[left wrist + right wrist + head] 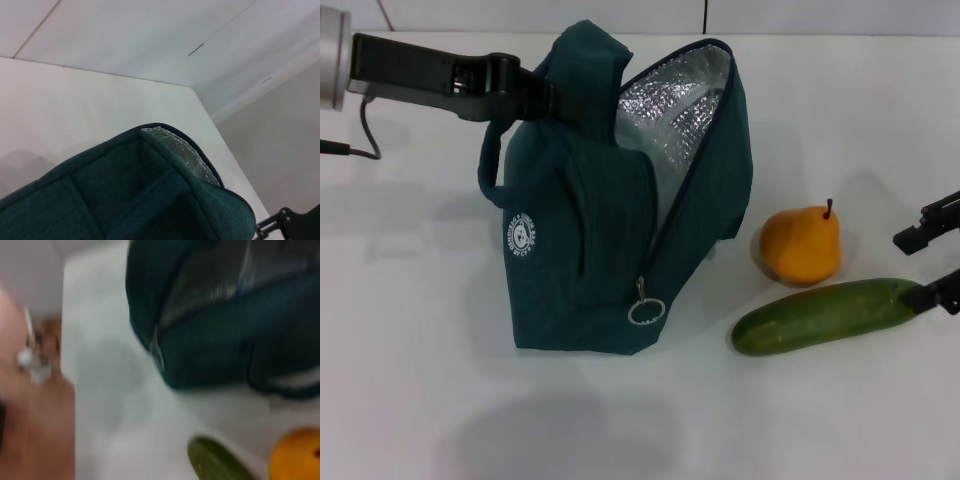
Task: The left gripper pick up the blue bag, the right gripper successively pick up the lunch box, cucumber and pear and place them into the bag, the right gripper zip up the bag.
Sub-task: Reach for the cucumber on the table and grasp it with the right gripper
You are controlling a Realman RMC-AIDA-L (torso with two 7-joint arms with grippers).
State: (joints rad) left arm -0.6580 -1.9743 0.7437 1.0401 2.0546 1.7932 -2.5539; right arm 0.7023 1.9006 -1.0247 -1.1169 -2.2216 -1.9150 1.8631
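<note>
In the head view, the left gripper (535, 95) reaches in from the upper left of the frame, closed on the top strap of the blue bag (620, 200). The bag stands in the centre on the white table (420, 380), unzipped, its silver lining (670, 110) showing. Its zipper pull ring (646, 310) hangs low on the front. The pear (802, 245) sits right of the bag, the cucumber (825, 315) just below it. The right gripper (932, 265) enters at the right edge, fingers spread apart above the table.

The left wrist view shows the bag (125, 195) filling the lower frame, table (75, 105) behind.

The right wrist view is blurred: bag (225, 325) at the top, cucumber (215, 460) and pear (297, 455) at the lower right.
</note>
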